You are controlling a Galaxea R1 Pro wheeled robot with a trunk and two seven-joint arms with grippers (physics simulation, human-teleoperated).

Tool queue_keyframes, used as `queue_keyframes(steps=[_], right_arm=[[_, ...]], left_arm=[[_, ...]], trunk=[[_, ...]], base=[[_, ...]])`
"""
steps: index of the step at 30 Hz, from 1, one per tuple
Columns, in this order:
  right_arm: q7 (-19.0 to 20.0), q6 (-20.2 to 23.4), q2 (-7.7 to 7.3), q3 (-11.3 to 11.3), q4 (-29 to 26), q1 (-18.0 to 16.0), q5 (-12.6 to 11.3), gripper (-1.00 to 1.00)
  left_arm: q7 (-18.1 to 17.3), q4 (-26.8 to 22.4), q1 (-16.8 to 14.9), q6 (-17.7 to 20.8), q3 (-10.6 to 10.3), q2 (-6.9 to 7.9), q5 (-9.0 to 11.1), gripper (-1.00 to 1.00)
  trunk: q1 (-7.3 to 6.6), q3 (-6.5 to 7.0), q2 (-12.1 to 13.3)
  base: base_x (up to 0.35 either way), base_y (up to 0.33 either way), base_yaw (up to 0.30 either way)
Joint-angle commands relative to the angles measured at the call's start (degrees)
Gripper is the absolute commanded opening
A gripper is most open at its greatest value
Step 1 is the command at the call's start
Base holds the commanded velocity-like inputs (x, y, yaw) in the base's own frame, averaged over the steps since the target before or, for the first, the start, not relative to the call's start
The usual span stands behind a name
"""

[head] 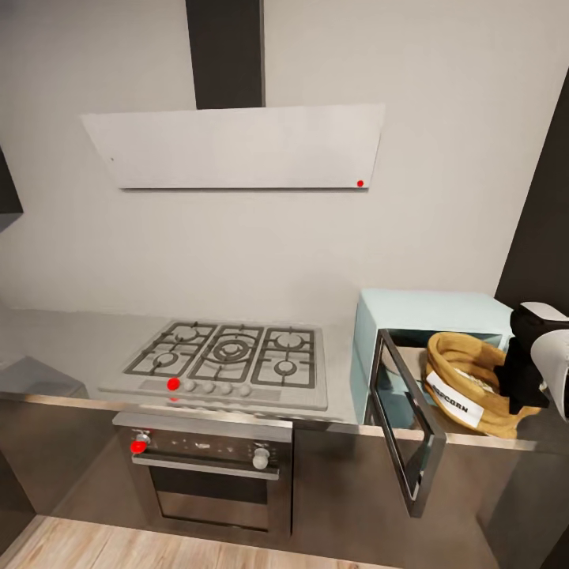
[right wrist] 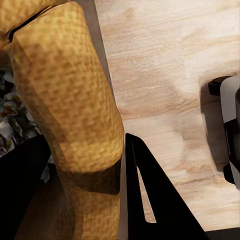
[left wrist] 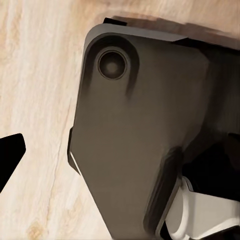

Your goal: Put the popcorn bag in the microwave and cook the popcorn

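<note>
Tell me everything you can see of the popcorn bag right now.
The popcorn bag is a small golden-brown sack of coarse woven-looking cloth with a thick rolled rim and a white label reading POPCORN. It tilts toward the camera at the mouth of the pale blue microwave, whose door hangs open. The right hand is at its rim on the right side; in the right wrist view the rim lies between the fingers, and pale kernels show inside.

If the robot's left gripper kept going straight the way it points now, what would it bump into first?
Probably the robot's own dark grey base, which sits ahead of it in the left wrist view, with the pale wooden floor beyond; depth is hard to judge.
</note>
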Motion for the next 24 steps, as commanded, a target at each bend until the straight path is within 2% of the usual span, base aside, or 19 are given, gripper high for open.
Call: queue_keyframes(steps=[1,8,24], right_arm=[[-0.36,0.62,0.01,-0.22,-0.03,-0.08,-0.21,-1.0],[-1.09,0.66,0.11,-0.22,-0.03,-0.11,-0.21,-1.0],[-3.84,0.57,0.96,-0.15,2.07,-0.09,-0.12,-1.0]], left_arm=[[0.15,-0.12,0.0,0.23,0.24,-0.07,0.06,1.0],[0.15,-0.12,-0.02,0.18,0.24,-0.2,0.06,1.0],[0.15,-0.12,-0.02,0.17,0.24,-0.2,0.06,1.0]], trunk=[[0.01,-0.09,-0.07],[0.01,-0.09,-0.07],[0.01,-0.09,-0.07]], base=[[-0.005,0.0,0.0],[-0.133,0.0,0.0],[-0.003,0.0,0.0]])
